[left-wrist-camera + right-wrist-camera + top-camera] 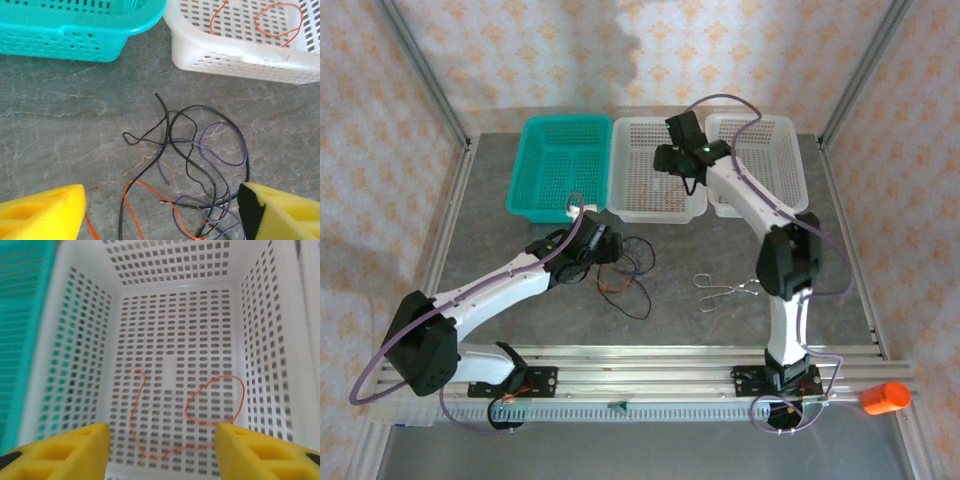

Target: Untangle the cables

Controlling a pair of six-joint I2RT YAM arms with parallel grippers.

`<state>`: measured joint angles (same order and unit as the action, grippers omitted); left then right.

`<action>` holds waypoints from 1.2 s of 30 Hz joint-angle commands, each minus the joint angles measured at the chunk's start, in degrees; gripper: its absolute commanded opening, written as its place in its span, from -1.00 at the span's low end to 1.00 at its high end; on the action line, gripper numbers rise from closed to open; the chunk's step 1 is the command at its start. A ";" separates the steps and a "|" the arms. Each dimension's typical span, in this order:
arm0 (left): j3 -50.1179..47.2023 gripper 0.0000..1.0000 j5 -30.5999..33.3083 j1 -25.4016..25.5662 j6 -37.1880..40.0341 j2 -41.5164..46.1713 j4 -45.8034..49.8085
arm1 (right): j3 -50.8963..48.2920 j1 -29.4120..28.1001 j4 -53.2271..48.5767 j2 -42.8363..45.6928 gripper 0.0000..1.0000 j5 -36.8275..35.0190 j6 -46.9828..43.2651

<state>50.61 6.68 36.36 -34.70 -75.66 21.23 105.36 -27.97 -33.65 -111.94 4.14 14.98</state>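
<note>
Grey table [720,240] walled by an upright frame, with three baskets along its far edge: teal basket [565,122], middle white basket [640,125], right white basket [790,150]. Open tabletop lies between the baskets and the near rail, holding only the tangle and a small metal clip [720,292]. Left arm reaches low and forward-right; left gripper [610,245] hangs just above the tangled cables [630,275], jaws spread wide with nothing clamped and strands lying between the fingers [50,210]. The tangle [200,160] of black, purple and orange strands has no single axis; one black end points toward the baskets. Right arm stretches forward, bent down over the middle white basket; right gripper [162,450] is parted and empty. An orange cable [186,412] lies flat on that basket's floor, running side to side in the wrist view, looped at its right end
</note>
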 commanded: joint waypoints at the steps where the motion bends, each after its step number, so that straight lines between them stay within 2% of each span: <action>1: 1.53 0.59 0.68 0.59 -1.43 0.66 6.51 | -9.30 -2.37 8.83 9.43 0.21 0.51 -0.13; 5: 2.09 0.55 2.09 3.10 -3.46 1.28 11.99 | -19.86 -4.67 13.68 17.64 0.31 0.98 1.41; 8: 2.38 0.52 2.25 4.86 -5.20 1.14 15.07 | -25.28 -6.61 14.68 21.73 0.28 2.05 2.96; 15: 1.93 0.37 1.18 7.53 -9.09 -0.03 18.43 | -36.28 -12.23 15.06 29.67 0.07 3.00 7.81; 18: 1.67 0.30 0.40 8.16 -10.01 -1.35 18.23 | -41.90 -12.29 16.59 33.51 -0.12 1.63 12.83; 21: 1.66 0.24 0.35 8.58 -10.54 -3.18 17.99 | -46.88 -12.29 18.45 36.81 -0.16 1.42 16.79; 27: 2.26 0.10 0.98 8.71 -10.65 -6.52 17.65 | -54.02 -12.30 22.26 39.02 -0.16 8.73 20.30; 36: 2.80 -0.03 2.01 8.67 -10.16 -10.69 16.79 | -58.35 -12.29 24.24 40.48 -0.18 9.37 21.68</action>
<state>51.72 6.72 44.64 -44.75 -85.14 36.88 47.51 -40.34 -11.97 -73.21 13.41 35.40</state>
